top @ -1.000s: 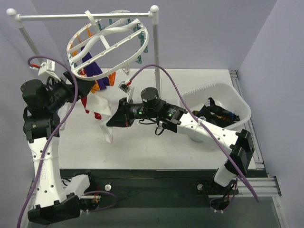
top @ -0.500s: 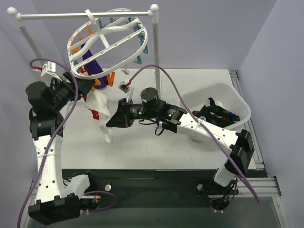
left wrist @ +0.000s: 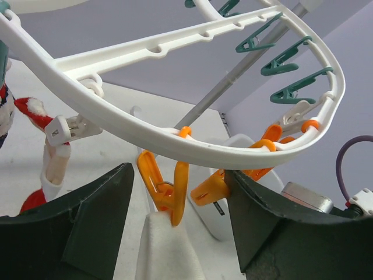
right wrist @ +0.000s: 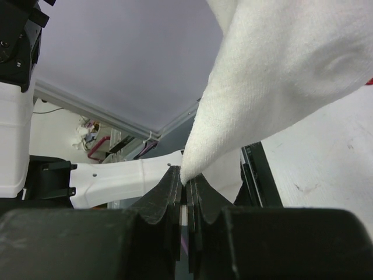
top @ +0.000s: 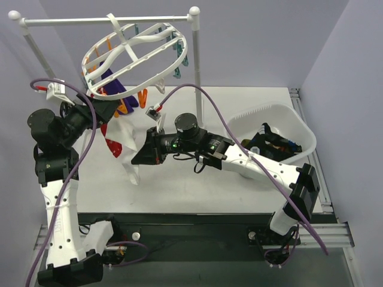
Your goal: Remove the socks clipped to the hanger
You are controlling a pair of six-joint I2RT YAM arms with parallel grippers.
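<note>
Right claw pinches the white sock, left claw gapes, over white table.

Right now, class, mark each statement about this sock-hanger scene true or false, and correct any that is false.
1. The right gripper is shut on the white sock. True.
2. The left gripper is clamped on an orange clip. False: its jaws stand open, one on each side of that clip.
3. The basin holds nothing. False: dark socks lie in it.
4. A purple sock hangs from the hanger. True.
</note>
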